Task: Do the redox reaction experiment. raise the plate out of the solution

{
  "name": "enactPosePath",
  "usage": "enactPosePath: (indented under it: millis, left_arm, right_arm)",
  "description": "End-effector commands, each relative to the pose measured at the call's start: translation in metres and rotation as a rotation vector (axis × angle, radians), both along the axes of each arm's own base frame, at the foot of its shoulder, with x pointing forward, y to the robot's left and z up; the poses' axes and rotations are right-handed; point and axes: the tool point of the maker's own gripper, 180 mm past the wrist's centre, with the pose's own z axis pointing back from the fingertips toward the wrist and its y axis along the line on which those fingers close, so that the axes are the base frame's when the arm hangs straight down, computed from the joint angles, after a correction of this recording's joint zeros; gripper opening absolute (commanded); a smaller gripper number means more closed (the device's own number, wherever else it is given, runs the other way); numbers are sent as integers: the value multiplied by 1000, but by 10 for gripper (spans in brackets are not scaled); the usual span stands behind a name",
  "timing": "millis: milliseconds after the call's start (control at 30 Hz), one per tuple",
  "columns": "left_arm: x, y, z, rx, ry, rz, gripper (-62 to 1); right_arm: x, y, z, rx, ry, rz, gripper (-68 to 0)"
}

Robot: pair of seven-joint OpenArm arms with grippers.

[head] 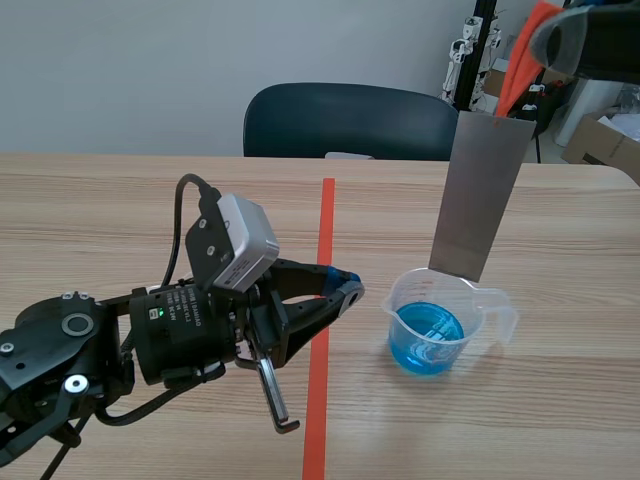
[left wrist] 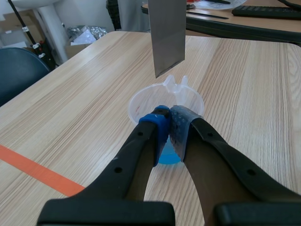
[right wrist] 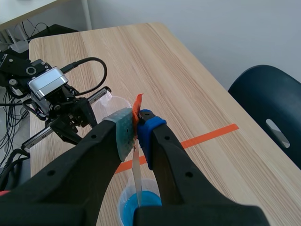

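Observation:
A grey metal plate (head: pixel 482 192) hangs upright above a clear plastic beaker (head: pixel 443 320) of blue solution (head: pixel 428 338), its lower edge just over the rim. My right gripper (right wrist: pixel 137 123) is shut on the orange tag that sticks up from the plate's top edge; the plate (right wrist: pixel 136 175) drops edge-on toward the blue liquid (right wrist: pixel 141 203). My left gripper (head: pixel 345 288) is held above the table, left of the beaker, shut on nothing. In the left wrist view its fingertips (left wrist: pixel 168 118) meet just before the beaker (left wrist: pixel 164 101), with the plate (left wrist: pixel 166 35) hanging above.
An orange-red tape line (head: pixel 322 330) runs down the table's middle. A dark chair (head: pixel 345 122) stands behind the far edge. Boxes and equipment (head: pixel 600 130) sit beyond the table at the right.

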Motion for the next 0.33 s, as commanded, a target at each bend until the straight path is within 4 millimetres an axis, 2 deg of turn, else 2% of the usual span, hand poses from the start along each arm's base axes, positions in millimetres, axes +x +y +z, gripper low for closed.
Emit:
enactPosePath:
  millis: [0,300]
  left_arm:
    - [5,0,12,-36,-20,11,-582]
    - [5,0,12,-39,-23,15,-582]
  right_arm:
    - [2,1,12,18,-30,4,-673]
    - [2,1,12,18,-30,4,-673]
